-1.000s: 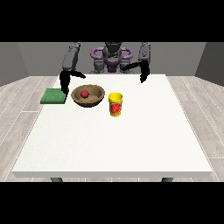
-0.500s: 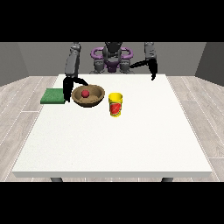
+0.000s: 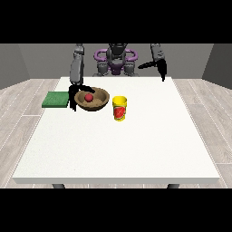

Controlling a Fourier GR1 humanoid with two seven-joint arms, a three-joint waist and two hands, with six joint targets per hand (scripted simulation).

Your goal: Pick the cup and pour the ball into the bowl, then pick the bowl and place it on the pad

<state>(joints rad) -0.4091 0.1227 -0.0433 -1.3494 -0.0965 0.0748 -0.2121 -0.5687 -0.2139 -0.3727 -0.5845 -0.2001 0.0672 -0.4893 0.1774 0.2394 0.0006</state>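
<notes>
Large white tabletop (image 3: 118, 145), seen from across, with the robot small at the far edge. Round brown wooden bowl (image 3: 92, 100) toward the far side at the view's left, upright on the tabletop, holding a small red ball (image 3: 89, 97) near its middle. Just beside the bowl toward the view's right, a little nearer the camera: a yellow cup with a red label (image 3: 119, 108), upright, apart from the bowl by a thin gap, touched by neither hand. To the view's left of the bowl, a flat green square pad (image 3: 55, 99) lying on the tabletop, close to the bowl but not under it.

Black hand at the view's left (image 3: 73, 95) down between pad and bowl, against the bowl's left rim, fingers pointing downward toward the tabletop and one stretching along the far rim; whether curled round the rim or merely alongside, cannot tell. Black hand at the view's right (image 3: 158, 67) raised above the far edge, well apart from cup and bowl, holding nothing, fingers relaxed, one hanging down.
</notes>
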